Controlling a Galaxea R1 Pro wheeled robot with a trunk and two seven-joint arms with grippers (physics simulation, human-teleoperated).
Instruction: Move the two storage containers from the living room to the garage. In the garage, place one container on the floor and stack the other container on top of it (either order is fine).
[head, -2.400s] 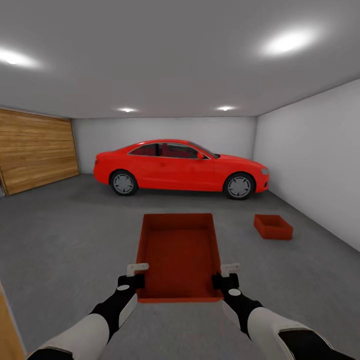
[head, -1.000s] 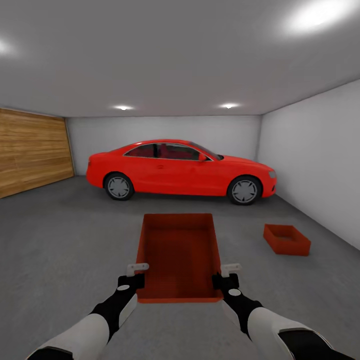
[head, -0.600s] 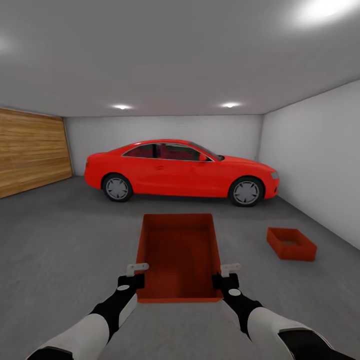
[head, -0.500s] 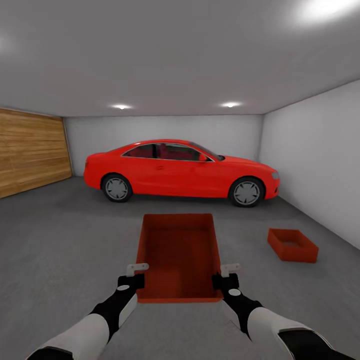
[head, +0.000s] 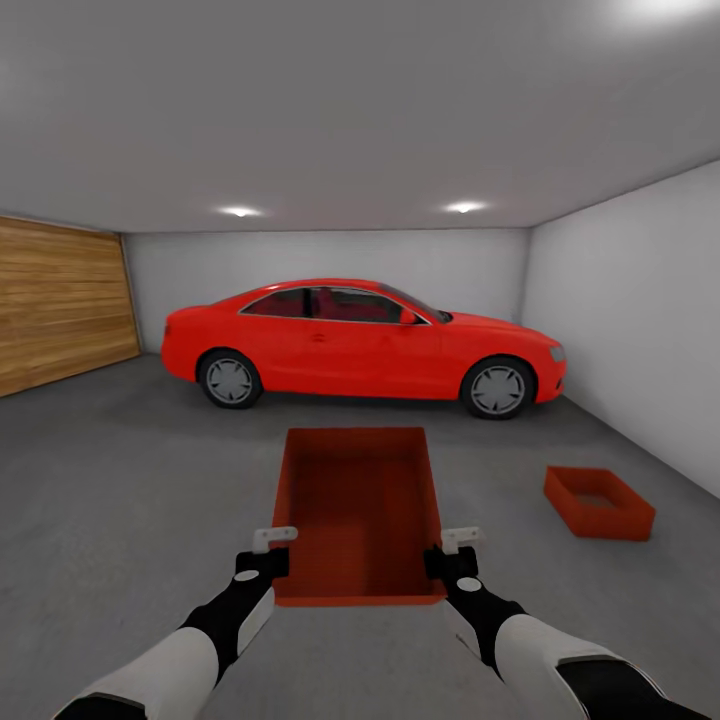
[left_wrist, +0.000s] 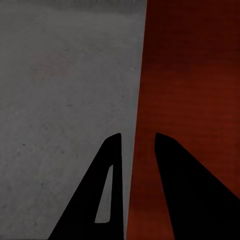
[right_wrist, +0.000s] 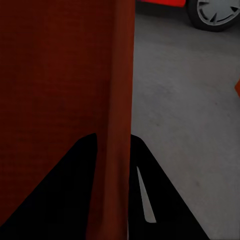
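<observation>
I hold one orange-red storage container (head: 360, 510) level in front of me, above the garage's grey concrete floor (head: 130, 480). My left gripper (head: 278, 545) is shut on its left wall and my right gripper (head: 450, 545) on its right wall. In the left wrist view the bin's wall (left_wrist: 142, 75) runs between the dark fingers (left_wrist: 107, 190) of the left gripper (left_wrist: 137, 139). In the right wrist view the wall (right_wrist: 120, 75) passes through the right gripper (right_wrist: 114, 139). The other storage container (head: 598, 502) sits on the floor ahead to the right.
A red car (head: 360, 345) is parked side-on across the far end; its wheel (right_wrist: 217, 12) shows in the right wrist view. A tan wooden door (head: 60, 305) fills the left wall. A white wall (head: 640, 340) bounds the right side, just past the floor container.
The whole view has advanced: the car looks larger, and the floor container has drifted lower and to the right. The held container and both grippers keep their places in the view.
</observation>
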